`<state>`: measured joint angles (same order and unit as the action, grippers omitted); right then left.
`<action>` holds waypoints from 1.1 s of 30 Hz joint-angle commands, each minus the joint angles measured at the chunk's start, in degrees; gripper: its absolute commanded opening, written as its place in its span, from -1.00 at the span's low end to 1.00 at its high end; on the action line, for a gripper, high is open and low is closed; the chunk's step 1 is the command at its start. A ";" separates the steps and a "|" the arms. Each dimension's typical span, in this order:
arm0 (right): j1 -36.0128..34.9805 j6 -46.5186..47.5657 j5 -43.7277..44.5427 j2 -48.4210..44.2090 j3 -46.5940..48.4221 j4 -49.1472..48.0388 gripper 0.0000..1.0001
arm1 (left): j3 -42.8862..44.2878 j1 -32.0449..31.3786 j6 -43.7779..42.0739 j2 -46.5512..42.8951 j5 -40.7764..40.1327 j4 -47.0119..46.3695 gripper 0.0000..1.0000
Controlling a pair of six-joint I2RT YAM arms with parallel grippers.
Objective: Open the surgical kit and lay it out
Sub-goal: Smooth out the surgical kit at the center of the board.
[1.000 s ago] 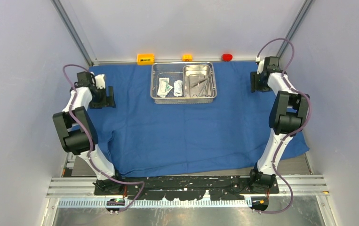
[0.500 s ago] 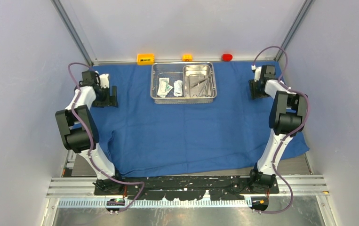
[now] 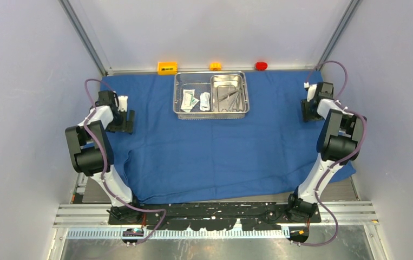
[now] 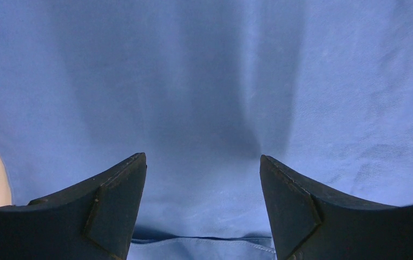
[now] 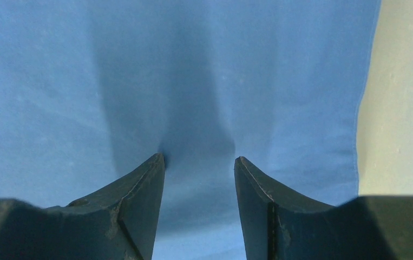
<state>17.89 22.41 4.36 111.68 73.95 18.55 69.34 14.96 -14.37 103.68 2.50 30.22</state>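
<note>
There is one blue cloth wrap (image 3: 215,151), one steel mesh tray (image 3: 210,114), one smaller steel pan (image 3: 224,82), what look like two white-green packets (image 3: 189,99) and one white bundle. The instruments (image 3: 231,97) are too small to count. There are three small blocks: one orange block (image 3: 167,67), one yellow block (image 3: 215,66), one red block (image 3: 261,65).

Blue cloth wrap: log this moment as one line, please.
blue cloth wrap spread out | steel mesh tray on it, far centre | left pincer open over wrap | right pincer open near wrap's right edge
</note>
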 commanded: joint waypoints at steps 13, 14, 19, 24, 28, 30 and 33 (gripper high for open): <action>1.84 -0.71 -13.46 -20.57 -7.24 15.48 0.16 | -7.74 0.68 -5.63 -16.00 1.05 0.48 0.59; 1.81 0.26 -14.56 -22.46 -8.43 16.68 0.17 | -8.52 0.68 -7.13 -18.01 2.89 1.63 0.59; 1.81 6.63 -15.52 -29.86 -14.95 22.29 0.17 | -13.20 0.63 -15.83 -24.40 8.97 8.85 0.59; 1.84 11.80 -13.48 -34.29 -22.05 24.56 0.17 | -18.40 0.59 -21.64 -27.91 9.07 13.35 0.58; 1.80 14.15 -11.66 -34.77 -26.05 24.50 0.15 | -22.02 0.51 -23.59 -29.11 9.03 13.96 0.57; 1.80 15.04 -10.46 -34.84 -27.93 24.03 0.15 | -23.42 0.50 -24.28 -29.38 8.31 13.86 0.56; 1.80 17.00 -7.35 -35.64 -31.07 23.58 0.13 | -26.42 0.54 -26.32 -30.05 5.33 12.80 0.55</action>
<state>19.68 35.35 -7.18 78.96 45.60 42.50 45.34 15.38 -36.58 75.77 9.87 43.07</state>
